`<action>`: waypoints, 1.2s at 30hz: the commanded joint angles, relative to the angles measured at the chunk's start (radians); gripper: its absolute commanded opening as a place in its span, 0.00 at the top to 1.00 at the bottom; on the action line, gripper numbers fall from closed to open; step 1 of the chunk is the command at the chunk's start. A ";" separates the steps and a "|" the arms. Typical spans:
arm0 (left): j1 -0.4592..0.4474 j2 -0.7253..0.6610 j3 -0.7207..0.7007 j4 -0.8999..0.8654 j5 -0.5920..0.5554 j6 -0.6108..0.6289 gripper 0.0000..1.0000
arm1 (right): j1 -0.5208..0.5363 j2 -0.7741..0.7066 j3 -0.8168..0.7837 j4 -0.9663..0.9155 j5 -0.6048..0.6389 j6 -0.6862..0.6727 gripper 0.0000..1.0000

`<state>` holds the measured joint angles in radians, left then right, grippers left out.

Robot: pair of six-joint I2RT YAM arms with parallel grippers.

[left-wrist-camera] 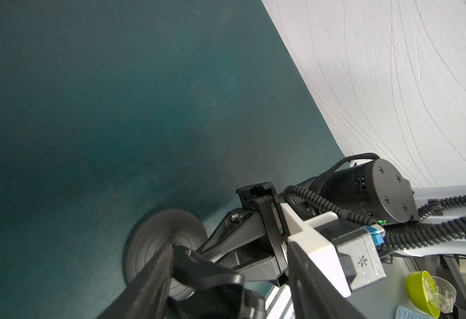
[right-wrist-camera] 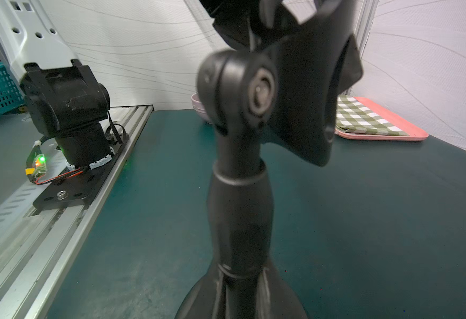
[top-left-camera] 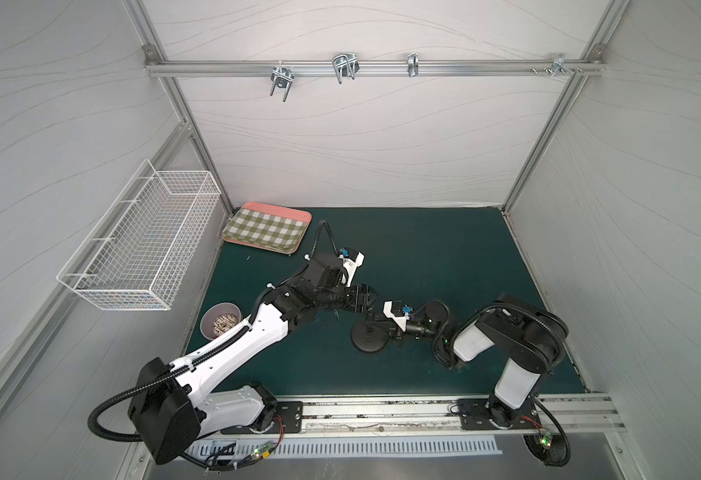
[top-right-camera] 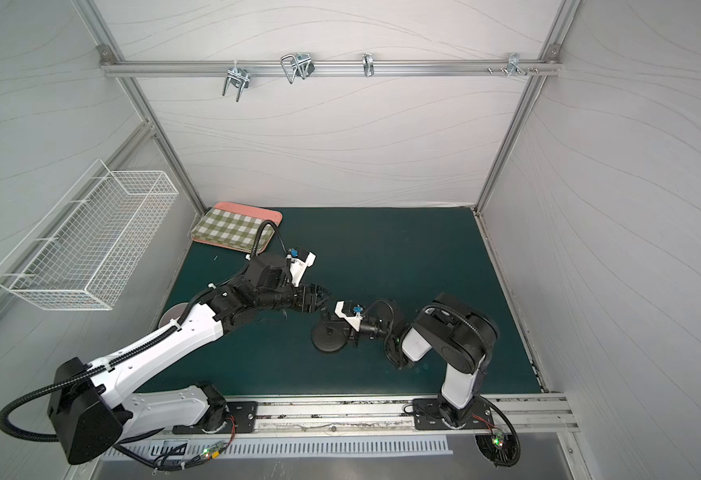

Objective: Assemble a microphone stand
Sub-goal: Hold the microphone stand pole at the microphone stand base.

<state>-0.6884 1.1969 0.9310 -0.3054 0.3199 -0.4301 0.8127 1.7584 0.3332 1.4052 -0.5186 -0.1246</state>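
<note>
Dark green mat over the table (top-left-camera: 444,249), smooth and dull, bare along the right edge and most of the far edge: plenty of room there. Tighter on the left, with a tray (top-left-camera: 286,209) in the far left corner and a bowl (top-left-camera: 206,328) by the left edge.

One stand, all black, upright about midway between the left and right edges, nearer the front edge: round domed base (top-left-camera: 361,345) flat on the mat, thin rod (right-wrist-camera: 240,221) rising from its middle, U-shaped clip (right-wrist-camera: 309,110) on a round joint at the top. Two claws, both black. Right claw (top-left-camera: 375,328) clamped on the rod well above the base. Left claw (top-left-camera: 373,302) spread, fingers (left-wrist-camera: 151,276) to either side of the clip, no grip.

One pink tray under one green-and-white checked cloth (top-left-camera: 265,228); one pale round bowl; one white wire basket (top-left-camera: 141,249) on the left wall; four bright metal hooks (top-left-camera: 282,79) on the far rail.
</note>
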 commanded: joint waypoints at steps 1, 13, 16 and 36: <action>-0.030 0.009 0.038 0.005 0.069 -0.007 0.34 | -0.019 0.015 0.000 -0.021 0.048 -0.003 0.86; -0.031 -0.014 0.008 0.005 0.029 -0.018 0.29 | -0.011 0.069 0.015 -0.019 0.057 0.000 0.85; -0.031 -0.027 0.006 -0.007 0.003 -0.022 0.27 | 0.000 0.071 0.013 -0.019 0.084 -0.006 0.84; -0.033 -0.447 -0.248 -0.108 -0.348 -0.240 0.15 | 0.129 0.009 -0.044 -0.018 0.486 0.006 0.84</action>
<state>-0.7158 0.7750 0.7044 -0.4080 0.0082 -0.6125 0.9424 1.7741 0.3206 1.4471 -0.2070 -0.1013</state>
